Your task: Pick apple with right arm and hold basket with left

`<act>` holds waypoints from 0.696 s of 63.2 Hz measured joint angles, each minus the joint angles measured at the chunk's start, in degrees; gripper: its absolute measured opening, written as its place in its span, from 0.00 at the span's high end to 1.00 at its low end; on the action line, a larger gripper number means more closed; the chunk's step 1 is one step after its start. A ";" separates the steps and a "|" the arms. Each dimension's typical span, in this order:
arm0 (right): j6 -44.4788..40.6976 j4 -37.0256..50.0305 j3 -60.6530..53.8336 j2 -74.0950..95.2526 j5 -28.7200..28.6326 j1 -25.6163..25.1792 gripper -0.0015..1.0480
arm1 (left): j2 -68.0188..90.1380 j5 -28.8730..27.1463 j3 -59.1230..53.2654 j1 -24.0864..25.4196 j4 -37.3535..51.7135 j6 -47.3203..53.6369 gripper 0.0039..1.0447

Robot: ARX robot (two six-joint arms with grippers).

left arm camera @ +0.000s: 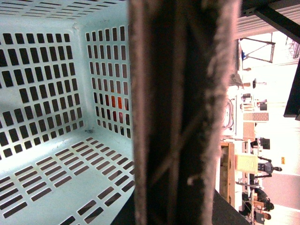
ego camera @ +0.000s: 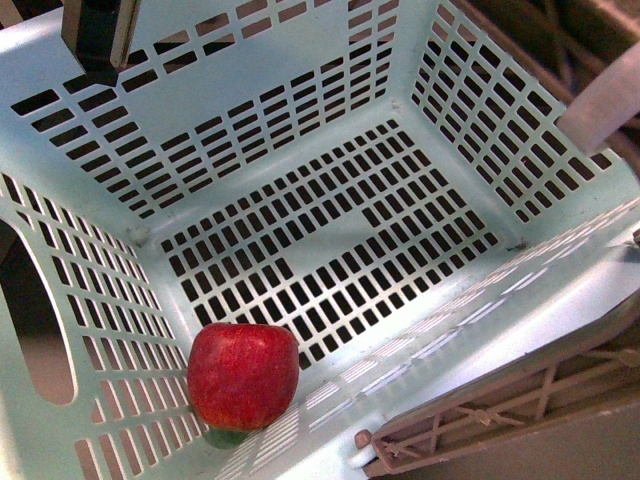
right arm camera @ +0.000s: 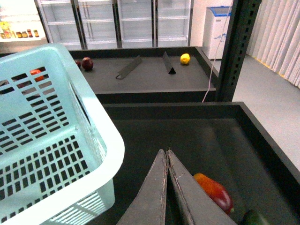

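Note:
The red apple [ego camera: 243, 375] lies on the slotted floor of the aqua basket [ego camera: 330, 70], in its near left corner against the wall. The brown lattice handle [ego camera: 500, 405] lies along the near right rim. In the left wrist view that handle [left arm camera: 180, 112] fills the middle of the picture; my left gripper is shut on it and its fingers are hidden behind it. The basket's inside [left arm camera: 42, 140] shows beside it. My right gripper [right arm camera: 166, 154] is shut and empty, outside the basket [right arm camera: 51, 122], above a dark bin.
An elongated orange-red fruit [right arm camera: 214, 191] and a dark green thing [right arm camera: 255, 218] lie in the dark bin [right arm camera: 197, 136] by my right gripper. Beyond are a shelf with a dark red fruit [right arm camera: 87, 63], a yellow fruit [right arm camera: 185, 58], and a black post [right arm camera: 236, 47].

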 joint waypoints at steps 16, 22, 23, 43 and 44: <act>0.00 -4.33 -0.02 -4.96 0.02 0.00 0.98 | 0.00 0.00 0.00 0.00 0.00 0.02 0.95; 0.00 -5.92 -0.02 -6.56 0.02 0.00 0.98 | 0.00 0.02 0.00 0.00 0.00 -0.02 0.95; 0.00 -6.25 -0.02 -6.91 0.02 0.00 0.98 | 0.00 0.02 0.00 0.00 0.00 -0.02 0.95; 0.02 -17.57 0.02 -16.22 -0.09 0.00 0.98 | 0.00 0.02 0.00 0.00 0.00 0.00 0.95; -0.02 -18.67 0.02 -17.55 0.02 0.00 0.98 | 0.00 0.02 0.00 0.00 0.00 0.00 0.95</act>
